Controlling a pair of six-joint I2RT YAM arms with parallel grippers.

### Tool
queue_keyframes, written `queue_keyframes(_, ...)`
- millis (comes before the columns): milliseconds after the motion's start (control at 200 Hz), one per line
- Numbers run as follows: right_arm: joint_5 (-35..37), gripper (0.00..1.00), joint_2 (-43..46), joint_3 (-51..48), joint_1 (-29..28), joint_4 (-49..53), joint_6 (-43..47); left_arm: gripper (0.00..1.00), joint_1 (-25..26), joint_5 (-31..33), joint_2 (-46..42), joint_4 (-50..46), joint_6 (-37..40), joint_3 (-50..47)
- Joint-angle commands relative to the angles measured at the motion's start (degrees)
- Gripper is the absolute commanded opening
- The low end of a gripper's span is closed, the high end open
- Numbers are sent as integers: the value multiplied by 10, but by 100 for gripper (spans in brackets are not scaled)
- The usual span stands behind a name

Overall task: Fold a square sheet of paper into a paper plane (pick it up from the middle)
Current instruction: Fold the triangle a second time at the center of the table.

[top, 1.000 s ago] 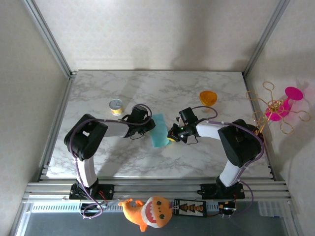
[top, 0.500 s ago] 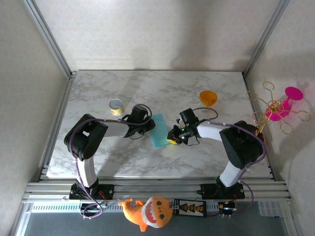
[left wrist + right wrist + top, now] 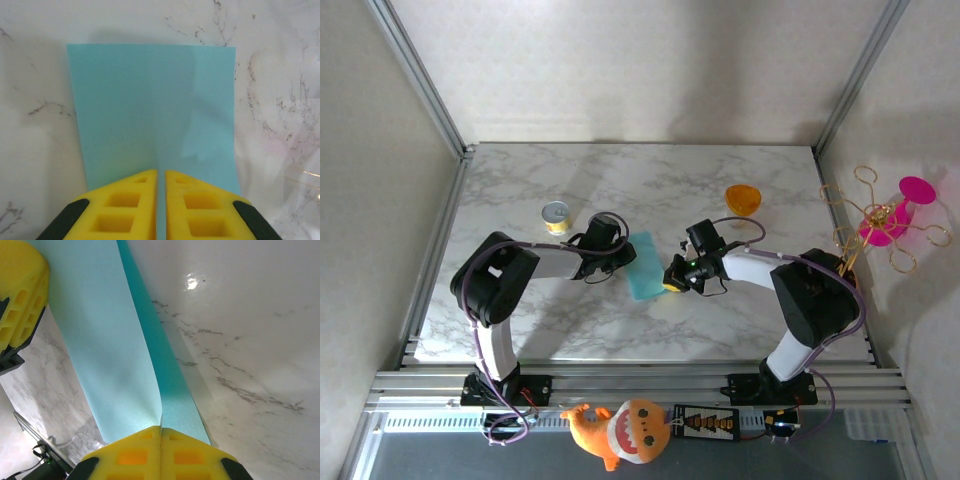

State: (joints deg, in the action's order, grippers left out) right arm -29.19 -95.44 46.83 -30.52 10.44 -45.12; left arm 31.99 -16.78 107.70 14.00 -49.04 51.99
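Midway across the tabletop [image 3: 640,185], between the left fingers [image 3: 623,264] and the right fingers [image 3: 670,281], lies the 1 teal sheet [image 3: 644,266]. From above it reads as a narrow strip whose long axis runs from the far side toward the near edge, slightly tilted. The left fingers meet its left long edge and the right fingers its right long edge, so the paper sits straight ahead of each pair and neither pair is nearer.

On the left wrist view the left fingers [image 3: 145,200] are slightly apart with only a sliver of teal between them, at the near edge of the sheet [image 3: 150,110], which spreads away flat. On the right wrist view the right fingers [image 3: 145,450] are closed on the sheet [image 3: 110,340], right where a crease [image 3: 150,365] runs away from them, with a pale face on one side and a darker strip on the other. The left fingers [image 3: 20,295] show at the upper left. Whether the paper rests on the marble or hangs just above it, I cannot tell.

By my judgement, folding has begun but no dart shape exists yet, and the next move turns on that crease lying along the strip.

Counted: 1 sheet, 2 pairs of fingers, 1 can [image 3: 556,216], 1 cup [image 3: 743,199], 1 plush toy [image 3: 620,428].
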Motion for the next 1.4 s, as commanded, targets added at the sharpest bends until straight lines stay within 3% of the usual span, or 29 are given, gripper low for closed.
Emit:
queue_keyframes(0, 10, 1, -4, 31, -8, 13, 21, 12, -4, -3, 12, -12, 16, 6)
queue_keyframes(300, -5, 1, -54, 79, -39, 1, 32, 13, -4, -11, 7, -22, 40, 12)
queue_keyframes(646, -10, 3, -41, 75, -42, -14, 24, 17, -4, -18, 1, -15, 48, 22)
queue_keyframes(946, 18, 3, -30, 75, -42, 36, 27, 28, -4, 14, -85, -13, 18, -22)
queue_keyframes(1117, 19, 6, -21, 64, -42, 55, 27, 25, 4, -4, -89, 25, -24, -68)
queue_keyframes(1392, 39, 13, -19, 56, -40, 72, 28, 19, 7, -13, -43, 35, -25, -61)
